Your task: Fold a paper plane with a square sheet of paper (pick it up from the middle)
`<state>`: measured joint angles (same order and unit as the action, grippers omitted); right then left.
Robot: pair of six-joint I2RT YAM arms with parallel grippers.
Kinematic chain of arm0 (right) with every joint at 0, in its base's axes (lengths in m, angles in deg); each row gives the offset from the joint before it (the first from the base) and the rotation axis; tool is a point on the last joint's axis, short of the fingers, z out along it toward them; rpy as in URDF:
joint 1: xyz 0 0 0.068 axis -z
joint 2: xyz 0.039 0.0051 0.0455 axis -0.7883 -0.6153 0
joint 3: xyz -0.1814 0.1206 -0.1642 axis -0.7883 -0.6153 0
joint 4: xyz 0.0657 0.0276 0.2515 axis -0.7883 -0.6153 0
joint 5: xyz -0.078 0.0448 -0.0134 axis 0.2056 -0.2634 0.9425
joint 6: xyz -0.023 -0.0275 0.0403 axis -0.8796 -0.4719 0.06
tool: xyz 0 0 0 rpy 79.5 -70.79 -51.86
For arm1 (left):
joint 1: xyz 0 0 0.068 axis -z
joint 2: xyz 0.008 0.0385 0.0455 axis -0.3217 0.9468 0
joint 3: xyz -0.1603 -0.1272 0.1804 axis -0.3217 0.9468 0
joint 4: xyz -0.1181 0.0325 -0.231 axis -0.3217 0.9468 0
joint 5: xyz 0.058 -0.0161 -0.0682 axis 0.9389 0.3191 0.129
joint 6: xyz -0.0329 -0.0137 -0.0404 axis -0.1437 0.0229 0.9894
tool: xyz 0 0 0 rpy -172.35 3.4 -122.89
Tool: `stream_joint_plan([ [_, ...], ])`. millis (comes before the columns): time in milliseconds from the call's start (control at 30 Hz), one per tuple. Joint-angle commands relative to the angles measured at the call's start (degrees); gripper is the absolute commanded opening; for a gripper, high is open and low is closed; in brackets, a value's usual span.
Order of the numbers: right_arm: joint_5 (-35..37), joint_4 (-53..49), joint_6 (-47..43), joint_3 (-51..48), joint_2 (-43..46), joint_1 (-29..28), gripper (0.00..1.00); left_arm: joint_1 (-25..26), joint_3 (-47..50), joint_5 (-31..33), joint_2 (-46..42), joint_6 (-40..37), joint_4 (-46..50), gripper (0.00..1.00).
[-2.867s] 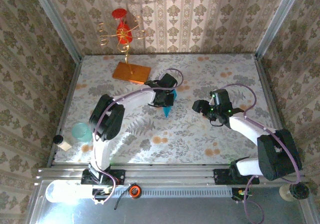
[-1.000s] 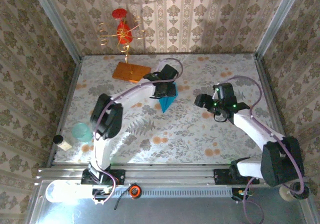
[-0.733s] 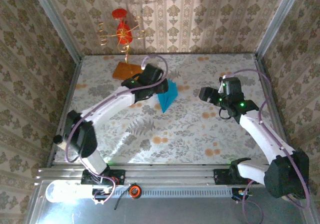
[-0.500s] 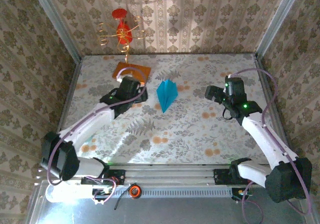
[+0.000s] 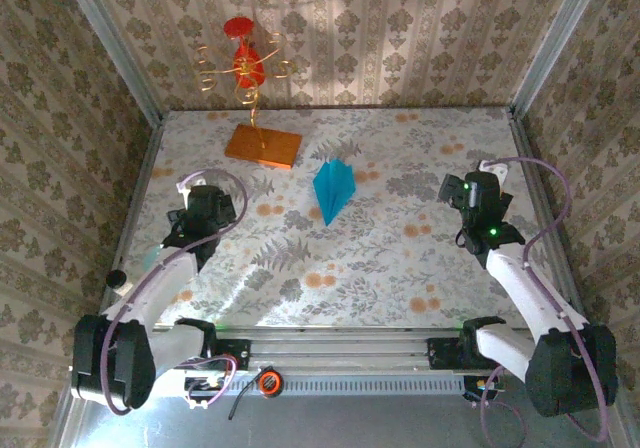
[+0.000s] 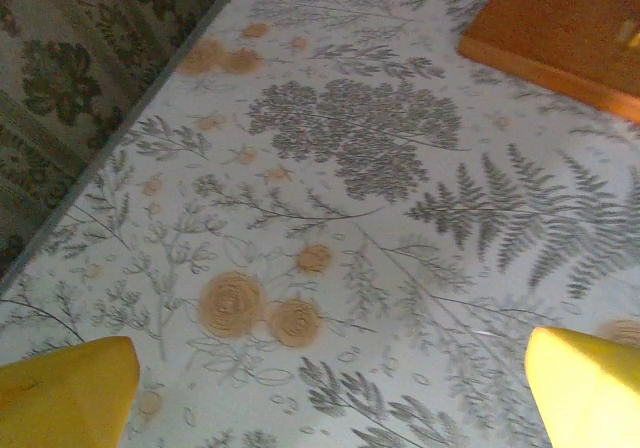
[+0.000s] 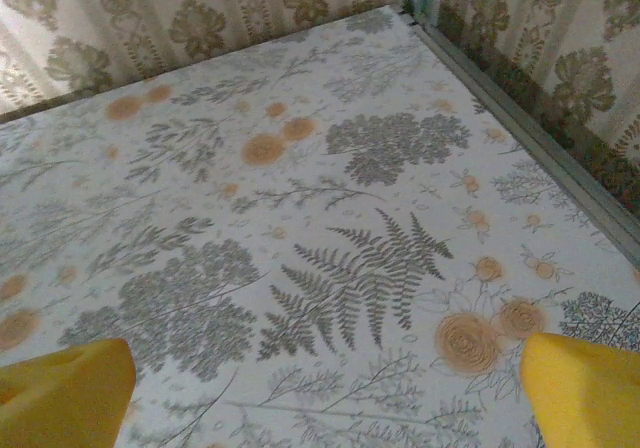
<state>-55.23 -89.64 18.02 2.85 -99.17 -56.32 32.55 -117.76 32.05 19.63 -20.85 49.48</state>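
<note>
The square sheet of paper lies folded into a cyan-blue paper plane (image 5: 333, 190) on the flowered table, its point toward the near edge, and nothing touches it. My left gripper (image 5: 207, 206) hovers well to its left, open and empty. In the left wrist view its yellow fingertips (image 6: 62, 396) stand wide apart over bare tablecloth, the left gripper (image 6: 325, 398) holding nothing. My right gripper (image 5: 480, 194) is far to the plane's right, also open. The right gripper (image 7: 325, 393) shows yellow fingertips (image 7: 585, 388) spread over the cloth near the back right corner.
An orange slab (image 5: 263, 146) (image 6: 565, 28) lies at the back left, bearing a red and gold wire ornament (image 5: 245, 63). A teal cup (image 5: 152, 259) and a small bottle (image 5: 118, 280) stand at the table's left edge. Patterned walls close in three sides.
The left gripper let go of the plane and drew back to the left. The right arm swung away to the right. Both jaws opened wide. The plane stays flat on the table.
</note>
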Motion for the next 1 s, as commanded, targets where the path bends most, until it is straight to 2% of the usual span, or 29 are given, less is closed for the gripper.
stream_joint_plan([
  [0,2.70,12.01,-3.44,-4.82,-2.98,0.54,1.00,-2.56,1.42,1.21,1.64,-7.67,-8.26,1.00],
  [100,2.08,17.56,-5.13,-7.17,-6.17,0.60,1.00,-5.63,3.20,-0.58,2.33,-10.11,-13.64,1.00],
  [233,0.20,24.07,-8.31,-8.75,-11.23,0.78,1.00,-11.58,7.92,-9.02,4.32,-11.12,-23.81,1.00],
  [433,-6.09,33.55,-12.62,-12.35,-13.87,1.72,1.00,-12.47,13.13,-19.17,8.22,-16.96,-40.17,1.00],
  [533,-8.93,39.15,-13.50,-14.13,-14.46,2.88,1.00,-12.55,13.39,-23.63,11.02,-17.17,-44.77,1.00],
  [600,-11.28,40.79,-13.50,-14.29,-15.01,3.86,1.00,-12.64,13.46,-25.29,13.82,-17.71,-48.83,1.00],
  [700,-15.95,44.21,-12.22,-14.55,-16.81,5.48,1.00,-12.90,11.28,-27.48,16.09,-19.67,-47.82,1.00],
  [833,-19.74,51.42,-12.89,-15.46,-23.01,5.70,1.00,-14.14,10.97,-28.88,20.92,-19.81,-52.48,1.00],
  [967,-20.85,52.84,-13.35,-15.44,-24.92,5.70,1.00,-14.39,10.69,-29.37,23.89,-19.84,-54.92,1.00],
])
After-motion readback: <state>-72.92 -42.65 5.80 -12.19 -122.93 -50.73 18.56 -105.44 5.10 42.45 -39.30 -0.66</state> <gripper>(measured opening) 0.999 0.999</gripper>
